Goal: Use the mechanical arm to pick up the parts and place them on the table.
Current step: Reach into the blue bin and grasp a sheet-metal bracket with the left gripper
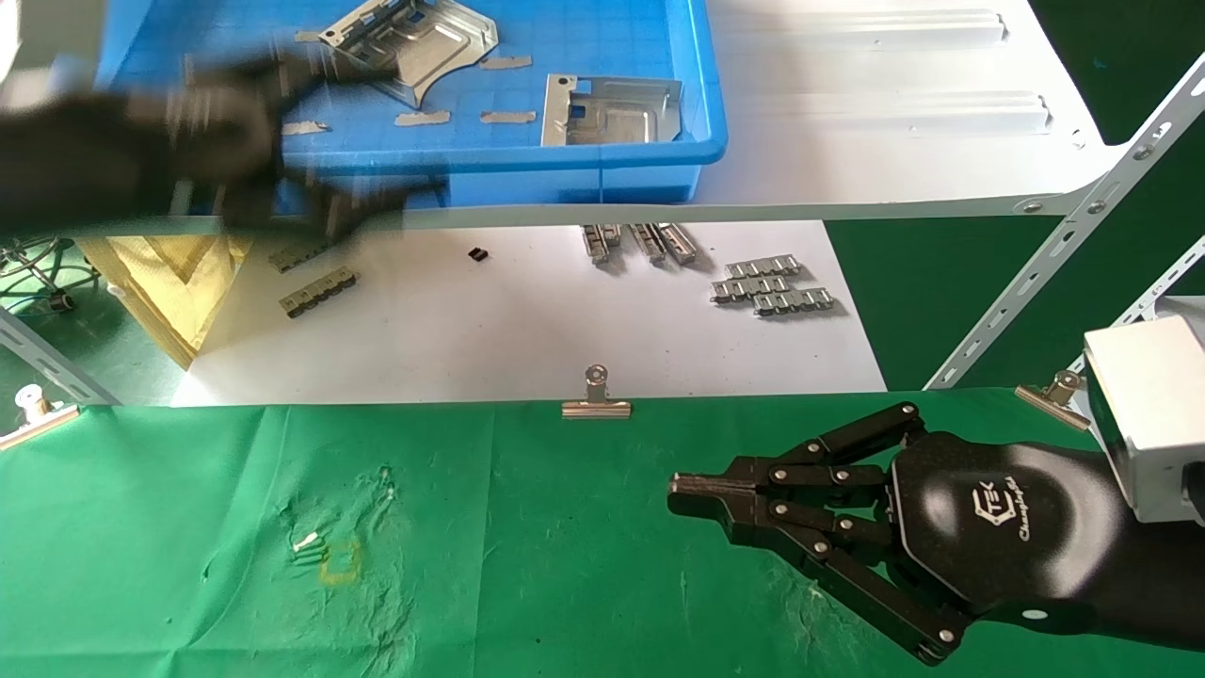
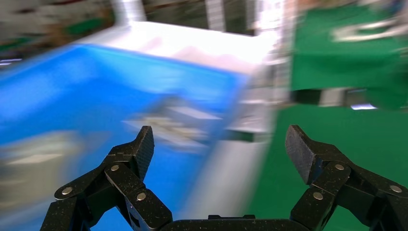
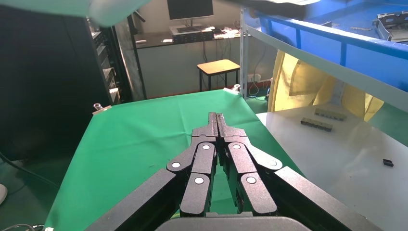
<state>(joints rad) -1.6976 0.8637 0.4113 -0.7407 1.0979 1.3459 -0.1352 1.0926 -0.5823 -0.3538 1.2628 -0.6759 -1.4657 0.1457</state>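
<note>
- The left pincer [image 2: 219, 144] stands with its fingers spread wide and nothing between them; the head view shows this arm as a dark smear at the near-left corner of the blue tray [image 1: 697, 94].
- Two parts lie inside the tray on the white shelf [image 1: 894, 141]: one plate [image 1: 414, 47] at the far side, close to the left arm, and a second plate [image 1: 607, 110] toward the tray's right near corner.
- From the left pincer, the closer plate lies ahead and slightly right; its long axis runs slantwise across the tray, so the fingers probably need to turn to straddle a bent edge.
- The left arm is clearly nearer both parts, so the pick looks like its job.
- The right pincer [image 1: 682, 490] is parked high over the green bench [image 1: 471, 565], fingers pressed together and holding nothing, well apart from the tray.
- No part lies on the bench yet, so the placing is not begun.
</note>
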